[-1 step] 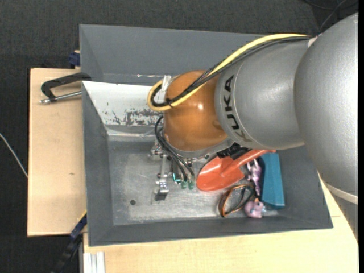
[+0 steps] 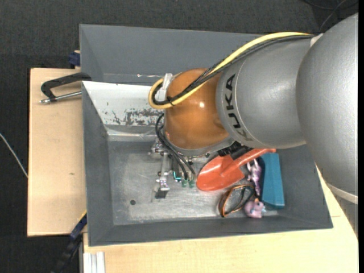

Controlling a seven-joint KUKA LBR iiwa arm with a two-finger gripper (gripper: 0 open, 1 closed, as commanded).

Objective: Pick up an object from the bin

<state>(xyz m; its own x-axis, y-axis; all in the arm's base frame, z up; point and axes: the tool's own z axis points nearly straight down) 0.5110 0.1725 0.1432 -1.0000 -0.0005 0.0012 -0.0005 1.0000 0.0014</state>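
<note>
Orange-red rounded plastic scoop (image 2: pixel 219 174) lies low in the grey metal bin (image 2: pixel 128 181). The end effector (image 2: pixel 162 187) hangs just left of the scoop; I cannot tell how far open it is, and it has nothing visibly in hold. Closing here, it likely grabs bare floor.

Grey arm (image 2: pixel 284 84) from the right, orange-covered wrist (image 2: pixel 190 112) downward

The grey metal bin (image 2: pixel 99 169) has sloping walls and a flat, scuffed floor (a small dark speck (image 2: pixel 132 202) sits on its left half). The loose things lie crowded in the floor's near right corner. There is an orange-red plastic piece (image 2: pixel 224 174), with a blue block (image 2: pixel 272 181) just beside it on the right. A brown loop (image 2: pixel 234 201), perhaps spectacles, lies in front, and a small pink-purple thing (image 2: pixel 254 210) lies by the block's near end.
</note>
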